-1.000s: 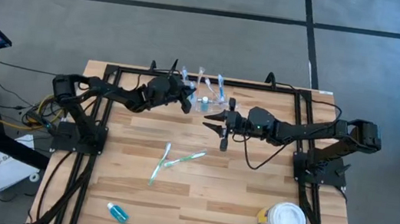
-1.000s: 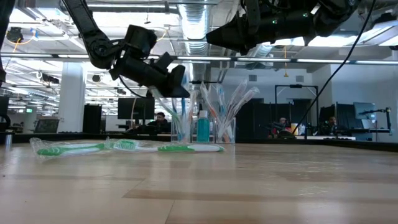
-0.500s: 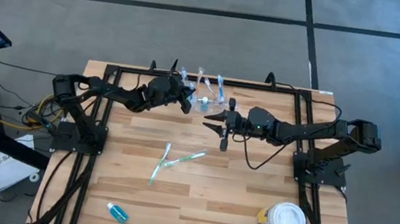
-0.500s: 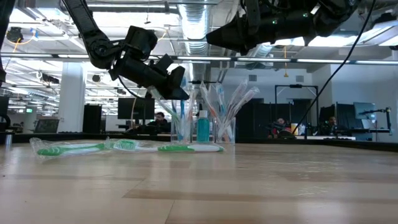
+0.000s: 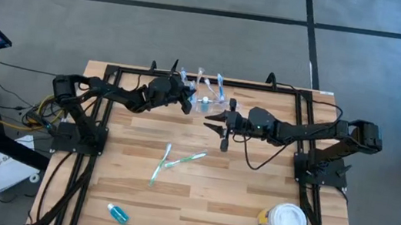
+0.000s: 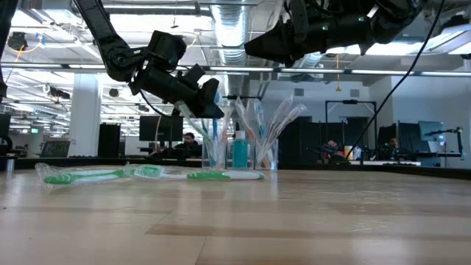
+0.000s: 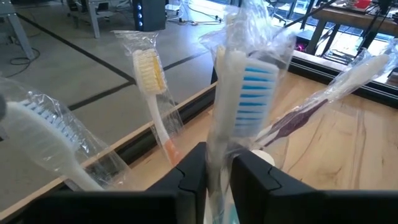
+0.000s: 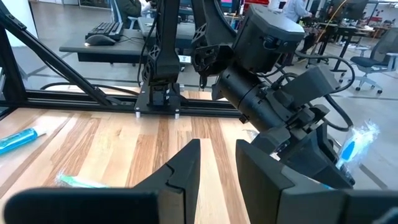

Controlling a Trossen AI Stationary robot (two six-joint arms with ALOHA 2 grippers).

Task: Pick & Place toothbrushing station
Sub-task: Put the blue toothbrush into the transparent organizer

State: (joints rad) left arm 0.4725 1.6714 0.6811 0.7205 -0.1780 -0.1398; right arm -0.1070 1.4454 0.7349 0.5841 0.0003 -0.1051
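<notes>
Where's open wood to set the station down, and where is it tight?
Free: the wide strip between the loose green toothbrushes and the white-lidded tub, and the left side above the small blue bottle. Crowded: the far edge, where the left gripper and right gripper flank the toothbrushing station.

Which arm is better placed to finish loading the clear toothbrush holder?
Left. Its hand is at the clear plastic toothbrush holder, opening around a wrapped blue-bristled toothbrush. The right hand hangs open beside it.
</notes>
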